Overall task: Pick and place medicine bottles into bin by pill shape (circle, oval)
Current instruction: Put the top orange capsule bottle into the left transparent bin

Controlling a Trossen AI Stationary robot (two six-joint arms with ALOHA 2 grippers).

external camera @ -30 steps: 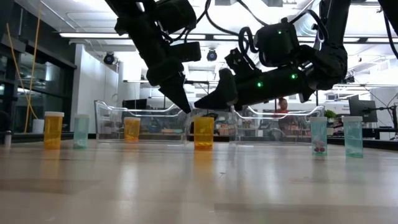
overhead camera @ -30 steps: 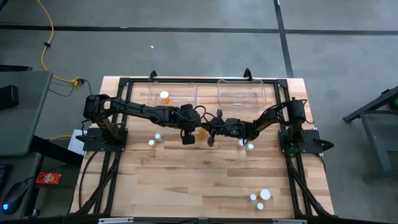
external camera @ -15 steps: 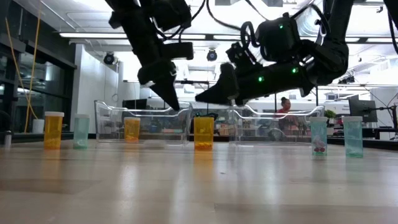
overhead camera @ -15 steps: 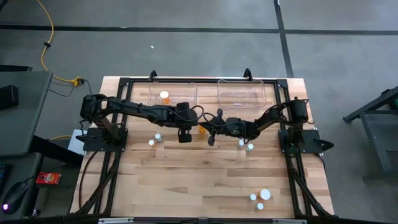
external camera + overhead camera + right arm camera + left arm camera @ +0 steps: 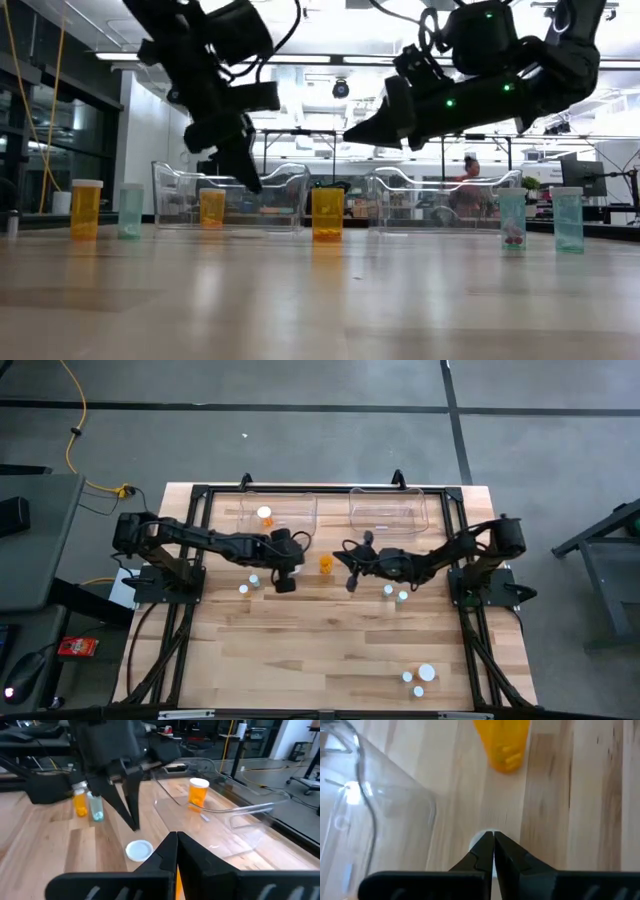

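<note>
High view: the left gripper (image 5: 284, 582) hangs over the table (image 5: 300, 650) just left of an orange bottle (image 5: 326, 564) that stands between the two arms. The right gripper (image 5: 351, 582) sits just right of that bottle. A second orange bottle (image 5: 264, 515) stands inside the left clear bin (image 5: 300, 510); the right clear bin (image 5: 388, 508) lies beside it. Two white-capped bottles (image 5: 249, 583) stand left of the left gripper, two more (image 5: 395, 593) under the right arm, and a further group (image 5: 420, 678) near the front right corner.

Low view: both grippers are raised above the table, clear of the central orange bottle (image 5: 327, 213). An orange bottle and a teal bottle (image 5: 130, 210) stand far left (two teal ones far right).

Left wrist view: the fingers (image 5: 479, 855) are pressed together, holding nothing; the orange bottle (image 5: 504, 742) stands ahead.

Right wrist view: the fingers (image 5: 165, 855) are together, empty, with a white cap (image 5: 139, 849) just beyond.
</note>
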